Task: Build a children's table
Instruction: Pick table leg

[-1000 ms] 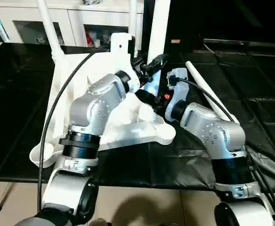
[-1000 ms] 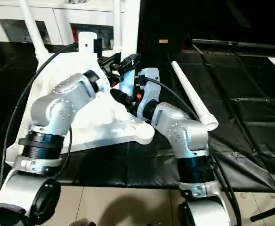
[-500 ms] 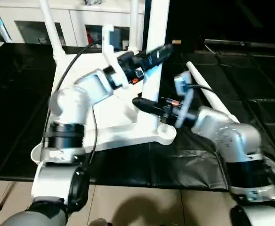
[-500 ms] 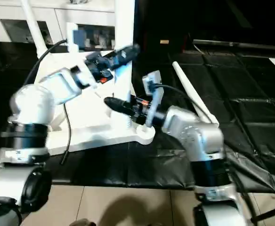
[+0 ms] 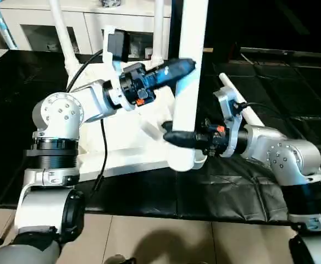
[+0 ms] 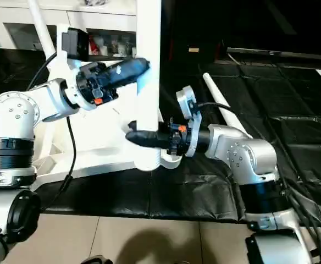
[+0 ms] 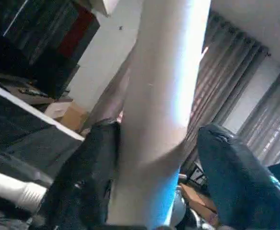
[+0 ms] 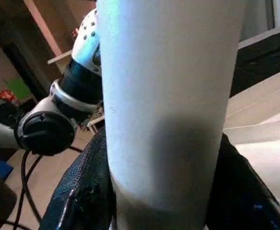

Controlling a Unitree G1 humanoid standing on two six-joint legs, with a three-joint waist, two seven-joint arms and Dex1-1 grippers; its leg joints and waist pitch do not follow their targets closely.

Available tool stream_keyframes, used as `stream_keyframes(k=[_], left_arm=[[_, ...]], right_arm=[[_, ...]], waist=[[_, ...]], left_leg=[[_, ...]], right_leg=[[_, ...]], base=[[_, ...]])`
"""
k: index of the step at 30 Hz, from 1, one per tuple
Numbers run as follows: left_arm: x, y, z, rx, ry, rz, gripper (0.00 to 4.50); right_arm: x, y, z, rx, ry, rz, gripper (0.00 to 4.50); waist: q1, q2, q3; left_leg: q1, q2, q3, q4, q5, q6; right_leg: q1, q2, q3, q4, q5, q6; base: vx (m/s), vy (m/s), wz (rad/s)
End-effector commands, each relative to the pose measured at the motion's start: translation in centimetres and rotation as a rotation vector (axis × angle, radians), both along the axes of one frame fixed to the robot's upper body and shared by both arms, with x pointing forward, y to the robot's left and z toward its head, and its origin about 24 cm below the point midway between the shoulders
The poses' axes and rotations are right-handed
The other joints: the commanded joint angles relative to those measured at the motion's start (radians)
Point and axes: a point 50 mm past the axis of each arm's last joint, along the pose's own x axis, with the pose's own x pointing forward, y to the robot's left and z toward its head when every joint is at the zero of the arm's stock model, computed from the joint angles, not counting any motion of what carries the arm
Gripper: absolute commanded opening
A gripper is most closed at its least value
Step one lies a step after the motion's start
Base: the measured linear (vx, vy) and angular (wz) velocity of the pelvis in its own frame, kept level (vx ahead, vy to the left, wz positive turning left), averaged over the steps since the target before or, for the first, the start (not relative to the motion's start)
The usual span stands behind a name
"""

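You have the table top lying underside up in the middle of the frame on the black-covered tabletop, and the leg you are working is held nearly upright in the air, its lower end out of the near right corner socket, long axis running up out of the top edge. Both hands reach it from opposite sides: your right hand comes in level from the right and is clamped on the leg low down, just above its lower end; your left hand comes from the left, higher up, its fingers apart around the leg, one finger touching it. The right hand is nearer the lower end, so I judge seating depends on pressing straight down.

Another loose leg lies right of centre. The upright leg's lower end shows below the right hand.
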Motion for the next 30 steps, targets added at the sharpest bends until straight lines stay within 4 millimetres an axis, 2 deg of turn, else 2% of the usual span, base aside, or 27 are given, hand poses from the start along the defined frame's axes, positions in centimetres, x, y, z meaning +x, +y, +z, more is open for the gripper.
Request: stream_keyframes(k=[1,4,5,6,11,21,22,23,25,26,27,30], left_arm=[[-0.6,-1.2,0.5,-0.002,-0.03,-0.099,2.61],[-0.5,-1.2,0.4,0.009,-0.029,-0.089,2.56],[-0.5,-1.2,0.4,0.011,-0.028,-0.091,2.46],[-0.5,-1.2,0.4,0.011,-0.028,-0.091,2.2],[-0.5,-1.4,0.0,0.043,-0.038,-0.082,1.92],[0.4,-0.9,-0.3,0.04,-0.037,-0.009,1.84],[0.4,-0.9,-0.4,0.04,-0.037,-0.002,1.84],[0.7,-0.6,-0.4,0.041,-0.037,0.028,1.84],[1.4,-0.2,-0.4,0.049,-0.036,0.094,1.84],[1.7,0.1,-0.4,0.059,-0.037,0.127,1.84],[1.9,0.2,-0.4,0.065,-0.037,0.145,1.84],[2.7,0.7,-0.6,0.128,-0.05,0.251,1.84]], right_arm=[[0.6,-0.5,0.0,-0.033,0.007,-0.029,1.94],[0.7,-0.5,0.0,-0.037,0.006,-0.026,1.94],[0.7,-0.5,0.0,-0.042,0.005,-0.025,1.94],[0.7,-0.5,0.0,-0.042,0.005,-0.025,1.94],[0.9,-0.7,-0.1,-0.057,0.004,-0.031,1.94],[2.0,-1.1,-0.5,-0.098,-0.031,-0.131,1.94],[2.1,-1.1,-0.5,-0.096,-0.026,-0.136,2.5],[2.4,-1.2,-0.5,-0.094,-0.025,-0.168,2.64],[3.2,-1.5,-0.2,-0.084,-0.041,-0.245,2.7],[3.6,-1.6,0.0,-0.08,-0.059,-0.286,2.98],[3.8,-1.6,0.2,-0.079,-0.071,-0.309,3.07],[3.8,-1.7,0.7,-0.045,-0.077,-0.32,3.17]], waist=[[0.002,0.004,-0.084],[0.004,0.005,-0.085],[0.004,0.008,-0.085],[0.003,0.007,-0.085],[0.004,0.007,-0.085],[0.003,0.008,-0.085],[0.002,0.007,-0.086],[0.002,0.008,-0.085],[0.0,0.008,-0.086],[0.0,0.008,-0.085],[-0.001,0.009,-0.086],[-0.001,0.011,-0.088]], left_leg=[[0.016,0.008,0.003,-0.06,-0.134,0.006],[0.016,0.01,0.002,-0.06,-0.135,0.005],[0.016,0.01,0.001,-0.06,-0.133,0.004],[0.015,0.009,0.002,-0.06,-0.134,0.004],[0.016,0.01,0.001,-0.059,-0.136,0.005],[0.015,0.008,0.002,-0.058,-0.138,0.005],[0.015,0.008,0.002,-0.058,-0.141,0.005],[0.016,0.009,0.001,-0.059,-0.143,0.005],[0.017,0.008,0.002,-0.059,-0.142,-0.003],[0.016,0.007,0.001,-0.059,-0.144,-0.009],[0.018,0.007,0.001,-0.059,-0.145,-0.011],[0.017,0.008,0.0,-0.059,-0.133,-0.007]], right_leg=[[0.071,-0.048,0.036,-0.059,-0.13,-0.232],[0.071,-0.049,0.036,-0.059,-0.131,-0.231],[0.071,-0.049,0.035,-0.057,-0.123,-0.234],[0.071,-0.049,0.035,-0.058,-0.121,-0.235],[0.072,-0.049,0.035,-0.058,-0.117,-0.24],[0.072,-0.049,0.034,-0.059,-0.126,-0.237],[0.072,-0.048,0.034,-0.059,-0.129,-0.238],[0.072,-0.049,0.034,-0.06,-0.129,-0.239],[0.069,-0.049,0.034,-0.061,-0.135,-0.234],[0.069,-0.049,0.034,-0.06,-0.144,-0.227],[0.069,-0.049,0.034,-0.06,-0.142,-0.226],[0.072,-0.048,0.034,-0.057,-0.111,-0.229]], base=[[0.0,0.0,0.0],[0.0,0.0,0.0],[0.0,0.0,0.0],[0.0,0.0,0.0],[0.0,0.0,0.0],[0.0,0.0,0.0],[0.0,0.0,0.0],[0.0,0.0,0.0],[0.0,0.0,0.0],[0.0,0.0,0.0],[0.0,0.0,0.0],[0.0,0.0,0.0]])
